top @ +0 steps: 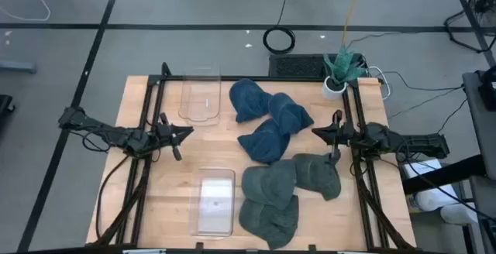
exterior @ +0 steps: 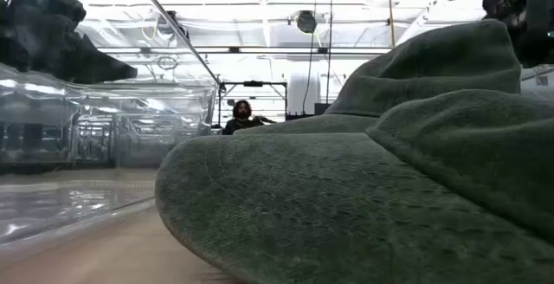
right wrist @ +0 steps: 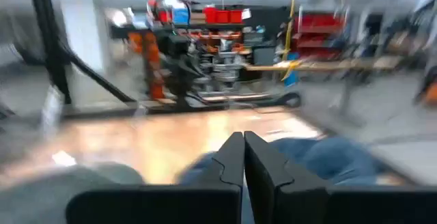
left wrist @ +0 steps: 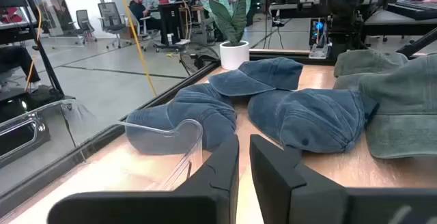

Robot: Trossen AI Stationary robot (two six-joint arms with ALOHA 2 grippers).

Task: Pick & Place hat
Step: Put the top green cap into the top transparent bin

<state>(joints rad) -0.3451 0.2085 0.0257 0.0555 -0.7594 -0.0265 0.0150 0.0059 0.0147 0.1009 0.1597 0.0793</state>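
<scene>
**Hat sorting: nothing binned yet by the look of it**

Pretty sure this one's right at the start. All the hats are loose on the bench [top: 147,207], none in either clear bin. Using the potted plant [top: 339,70] at the far right corner as the landmark: the blue hats [top: 267,118] sit in a loose pile just left of it toward the middle of the bench, and the green hats [top: 283,192] are bunched well in front of it, nearer the front edge. One bin [top: 200,95] is off to the plant's left past the blue pile, the other bin [top: 213,201] is left of the green bunch. Both look empty to me.

Left hand [top: 184,133] hangs over the bench's left side, well away from the plant, fingers nearly together with just a slit between them, gripping nothing. Right hand [top: 319,132] is just in front of the plant, beside the blue pile and above the green one, clenched and empty too.

So basically every pick and drop is left to do.

Bench is light wood with a black frame. Beyond it: grey floor, a cable coil [top: 279,39], desks, chairs, and people seated far off.
</scene>
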